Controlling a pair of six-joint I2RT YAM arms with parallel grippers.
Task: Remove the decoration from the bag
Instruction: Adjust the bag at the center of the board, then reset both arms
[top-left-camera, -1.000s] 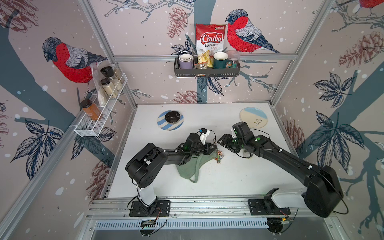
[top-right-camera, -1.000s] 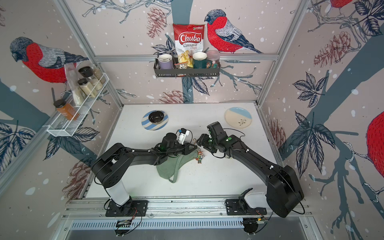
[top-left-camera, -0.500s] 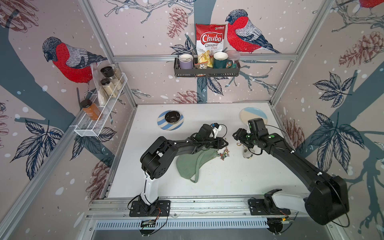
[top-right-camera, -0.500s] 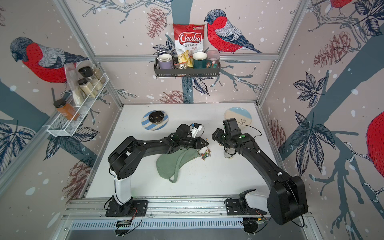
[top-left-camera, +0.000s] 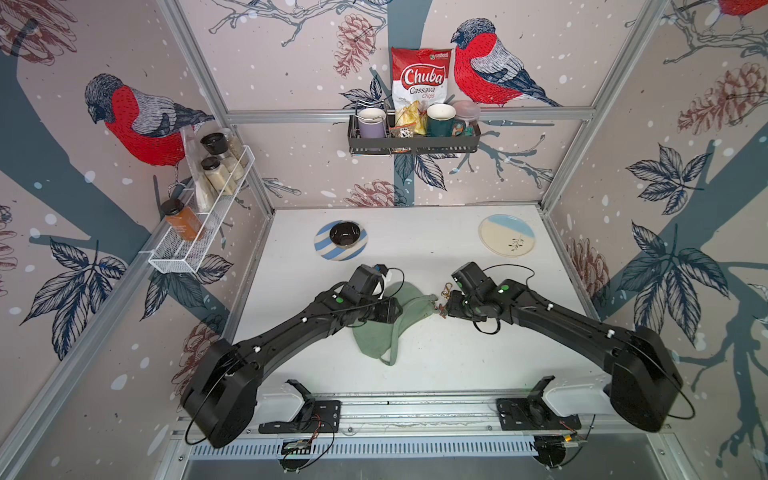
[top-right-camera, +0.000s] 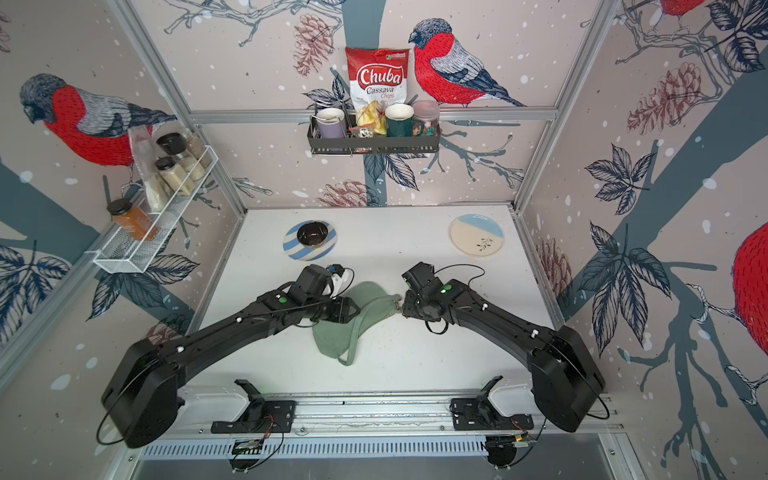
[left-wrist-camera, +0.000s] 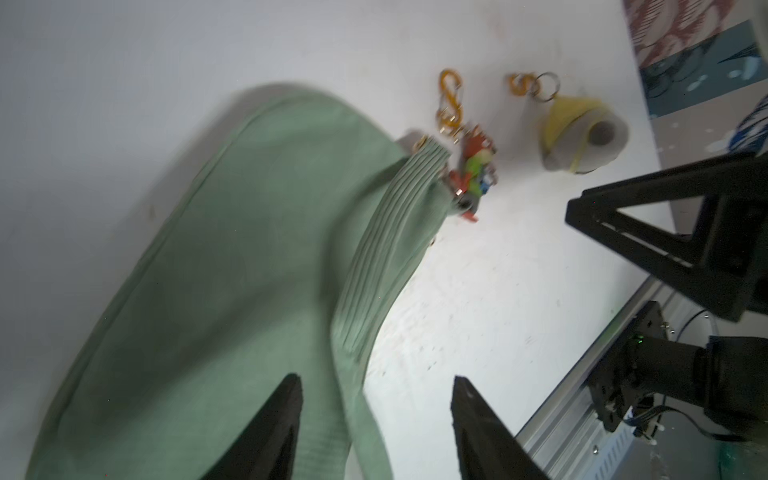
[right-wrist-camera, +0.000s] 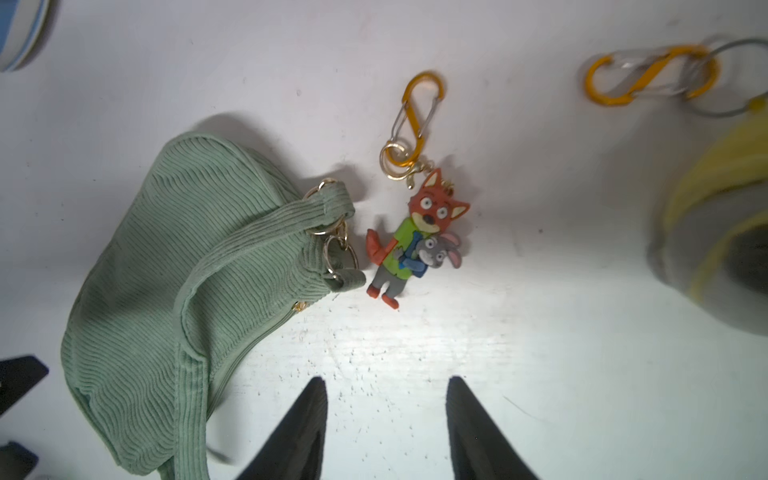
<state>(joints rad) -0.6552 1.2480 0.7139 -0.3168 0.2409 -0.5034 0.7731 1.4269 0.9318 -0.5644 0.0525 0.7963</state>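
Light: bright, even | glare: table (right-wrist-camera: 415, 332) washed out, right wrist | blur: bag (left-wrist-camera: 208, 270) smeared, left wrist | edges: bowed, top views

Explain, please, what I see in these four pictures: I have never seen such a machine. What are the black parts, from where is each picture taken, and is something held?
They are two robot arms: the left arm and the right arm. Two pictures look down from one camera head above; the other two come from a camera on each wrist, looking past its end effector. On the table lie a green bag, a fox charm beside it with its clip free, a yellow-grey ornament, a striped plate bearing a black bowl, and a cream plate. The left end effector and the right end effector are open and hold nothing.
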